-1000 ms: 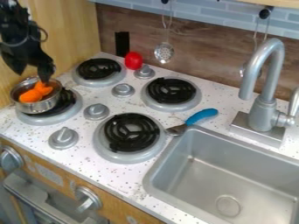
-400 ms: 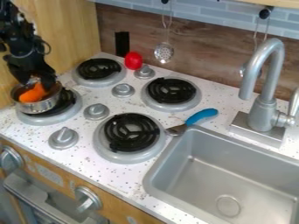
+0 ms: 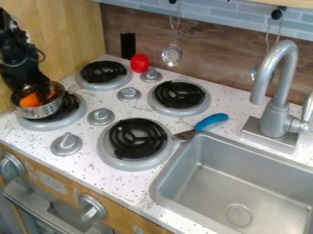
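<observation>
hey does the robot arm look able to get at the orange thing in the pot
Most likely yes: the pot has no lid, and the gripper is down inside its rim, right by the orange thing. The pot's walls may leave little room sideways.

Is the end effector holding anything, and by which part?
Cannot be told: the end effector is down in the pot, at the orange thing, but whether it grips it, and where, is hidden.
</observation>
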Tool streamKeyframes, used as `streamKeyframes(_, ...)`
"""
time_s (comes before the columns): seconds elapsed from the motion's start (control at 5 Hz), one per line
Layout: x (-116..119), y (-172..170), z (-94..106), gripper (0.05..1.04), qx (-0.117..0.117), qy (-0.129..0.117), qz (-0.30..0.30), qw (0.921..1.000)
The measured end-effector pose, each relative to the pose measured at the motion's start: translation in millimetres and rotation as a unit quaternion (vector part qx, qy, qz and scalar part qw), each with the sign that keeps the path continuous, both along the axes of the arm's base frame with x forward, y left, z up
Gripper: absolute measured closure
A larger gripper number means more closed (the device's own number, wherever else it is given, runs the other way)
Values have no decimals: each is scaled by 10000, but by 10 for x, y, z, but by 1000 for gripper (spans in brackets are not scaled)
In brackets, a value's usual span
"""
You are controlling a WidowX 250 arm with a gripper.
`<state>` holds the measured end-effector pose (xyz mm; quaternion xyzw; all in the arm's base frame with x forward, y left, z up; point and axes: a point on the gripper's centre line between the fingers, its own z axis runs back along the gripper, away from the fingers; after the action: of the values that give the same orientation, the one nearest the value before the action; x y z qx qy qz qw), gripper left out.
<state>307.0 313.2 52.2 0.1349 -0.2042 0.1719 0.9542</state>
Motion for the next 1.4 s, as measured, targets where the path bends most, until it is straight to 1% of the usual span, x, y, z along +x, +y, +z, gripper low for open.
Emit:
streamKeyframes(0.2, 18, -14, -29, 77, -43, -27, -57, 10000)
streamKeyframes(0.4, 55, -49, -125, 112, -156, -101, -156, 9997)
streamKeyframes(0.6, 44, -67, -162, 381, -116, -225, -72, 9997)
streamKeyframes(0.8, 68, -115, -150, 567, -78, -260, -120, 9996)
streamKeyframes(1.0, 106, -292, -128, 585, -105, -225, -350, 9991)
streamKeyframes(1.2, 203, -454, 207, 584, 70, -461, -528, 9975)
streamKeyframes(1.4, 270, -619, 651, 585, 207, -913, -617, 9937)
